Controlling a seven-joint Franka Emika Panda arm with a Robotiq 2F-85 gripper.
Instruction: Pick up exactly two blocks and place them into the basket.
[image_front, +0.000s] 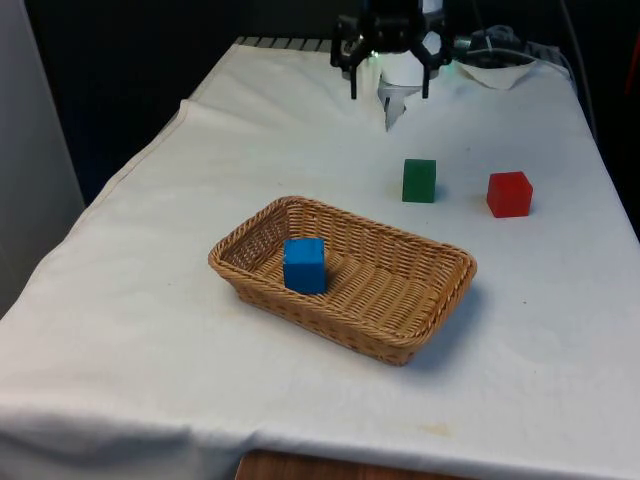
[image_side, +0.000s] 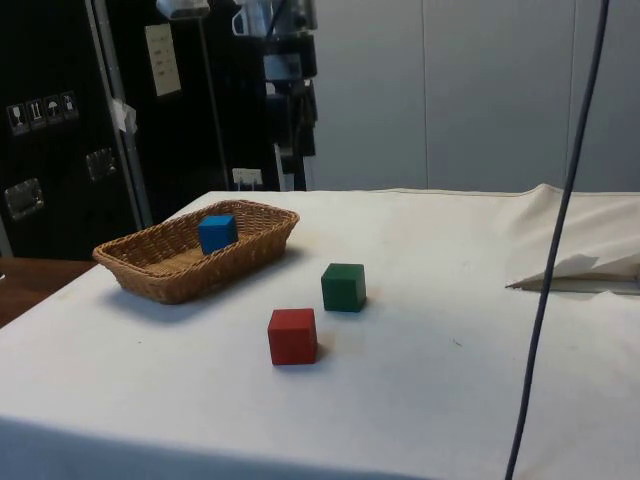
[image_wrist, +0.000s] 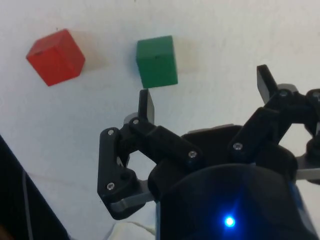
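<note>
One blue block (image_front: 304, 265) sits inside the woven wicker basket (image_front: 440, 300) on the white-clothed table (image_front: 150, 330), while a green block (image_front: 419, 181) and a red block (image_front: 509, 194) stand apart beside it, the black hand (image_wrist: 207, 92) spread wide and empty above them.

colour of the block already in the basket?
Blue. The blue block sits inside the wicker basket; clearest in the front view.
</note>
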